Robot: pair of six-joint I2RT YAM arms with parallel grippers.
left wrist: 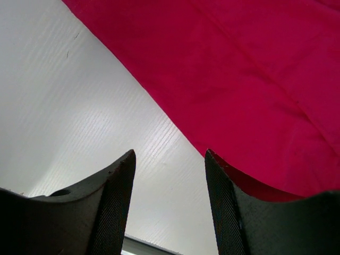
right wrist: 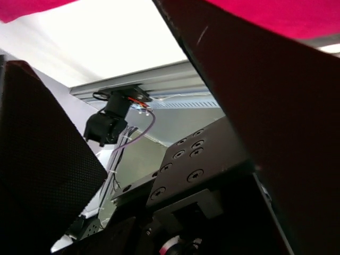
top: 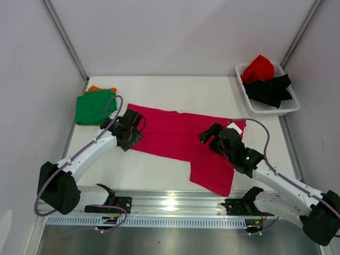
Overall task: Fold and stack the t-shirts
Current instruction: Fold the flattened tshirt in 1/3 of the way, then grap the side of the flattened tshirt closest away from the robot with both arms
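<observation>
The magenta-pink t-shirt lies spread flat across the middle of the white table. Its long axis runs from about ten o'clock to four o'clock, and a broad flap turns down toward six o'clock at its right end, stopping near the metal rail. The left gripper sits at the shirt's ten o'clock end. In the left wrist view its fingers are spread, with bare table between them and the cloth's edge passing below the right-hand one. The right gripper is well above the shirt's three o'clock part. Its own camera shows its dark fingers set wide apart with nothing pinched between them, and magenta cloth along the top of the view. A folded green t-shirt lies at ten o'clock on an orange t-shirt that peeks out behind it. At two o'clock the white basket holds a crumpled red t-shirt and a black t-shirt.
</observation>
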